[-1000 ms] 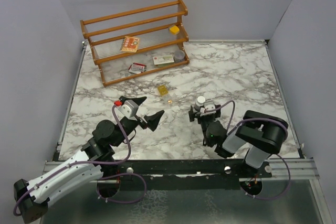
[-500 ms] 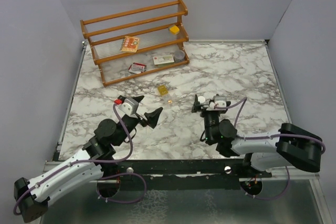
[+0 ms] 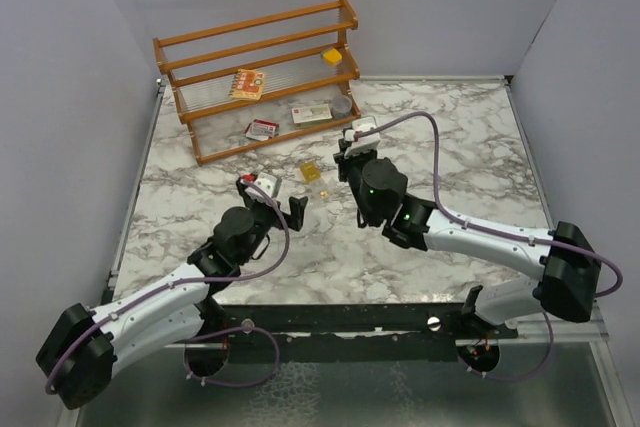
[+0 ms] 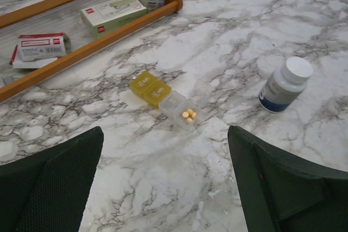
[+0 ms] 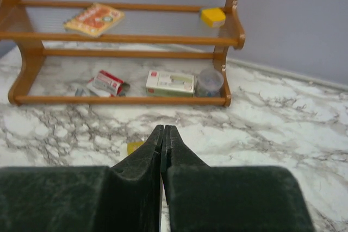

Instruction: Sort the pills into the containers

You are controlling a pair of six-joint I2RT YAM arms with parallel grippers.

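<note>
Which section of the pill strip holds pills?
The clear section, on the end towards the white-capped bottle: tiny yellow pills lie in it. The two yellow sections show none.

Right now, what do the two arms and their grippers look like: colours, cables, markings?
Both arms have white link shells and black joints. The left arm and right arm each carry a purple cable. The left gripper and right gripper have broad, dark, textured fingers. A small red mark seems to sit by the left wrist's white camera housing.
</note>
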